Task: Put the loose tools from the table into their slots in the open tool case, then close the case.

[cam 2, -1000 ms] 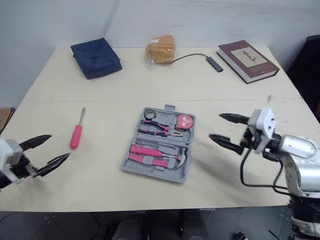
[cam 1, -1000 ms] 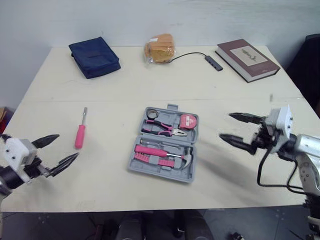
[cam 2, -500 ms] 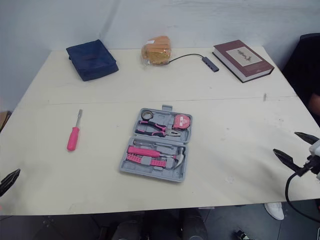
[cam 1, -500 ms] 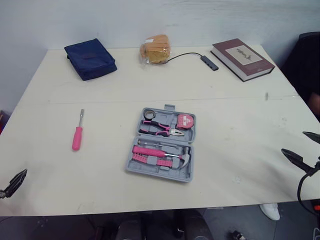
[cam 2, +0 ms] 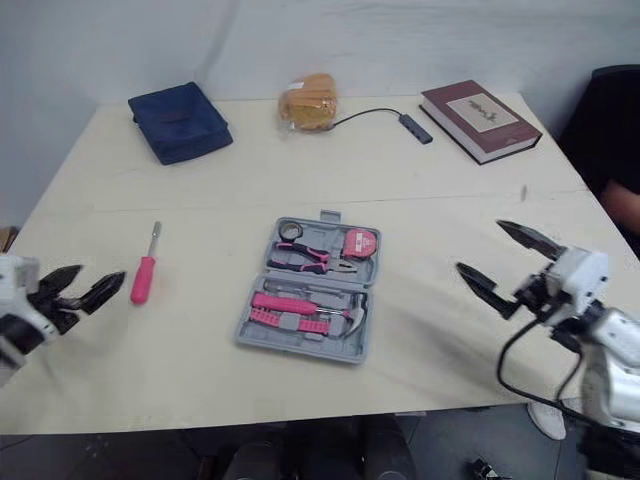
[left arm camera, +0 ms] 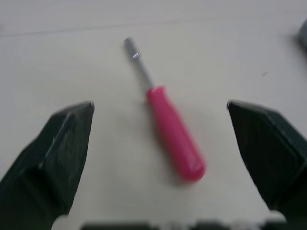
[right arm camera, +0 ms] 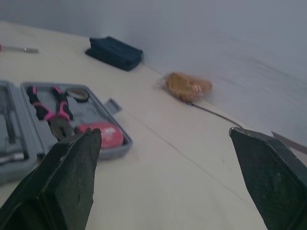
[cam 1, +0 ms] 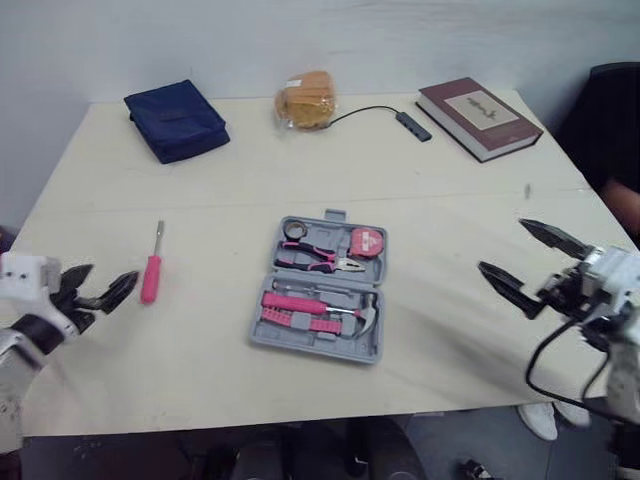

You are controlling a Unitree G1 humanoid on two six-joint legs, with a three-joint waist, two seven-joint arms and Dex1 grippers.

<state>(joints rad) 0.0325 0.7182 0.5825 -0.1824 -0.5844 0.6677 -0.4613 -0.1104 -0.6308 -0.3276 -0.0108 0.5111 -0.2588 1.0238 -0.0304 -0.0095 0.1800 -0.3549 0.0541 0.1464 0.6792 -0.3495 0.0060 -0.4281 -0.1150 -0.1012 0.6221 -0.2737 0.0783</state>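
The grey tool case (cam 1: 310,346) lies open and flat at the middle of our bench (cam 1: 450,200). In it we see the pink-handled pliers (cam 1: 318,260) and the tape measure (cam 1: 366,241) in the far half, and the hammer (cam 1: 366,317) in the near half. The one loose tool is the pink screwdriver (cam 1: 151,277). It lies on the bench to the left of the case and well apart from it, with its metal shaft pointing away from us.

Our left jaws are spread and hold nothing, low over the bench just left of the screwdriver's handle. In the left wrist view the screwdriver lies ahead between the two black fingers (left arm camera: 62,143), touching neither. Our right jaws are also spread wide and empty, over the bench to the right of the case and apart from it.

Along the far edge sit a navy pouch (cam 1: 176,120), a bagged bun (cam 1: 306,98), a cable hub (cam 1: 412,125) and a brown book (cam 1: 479,104).
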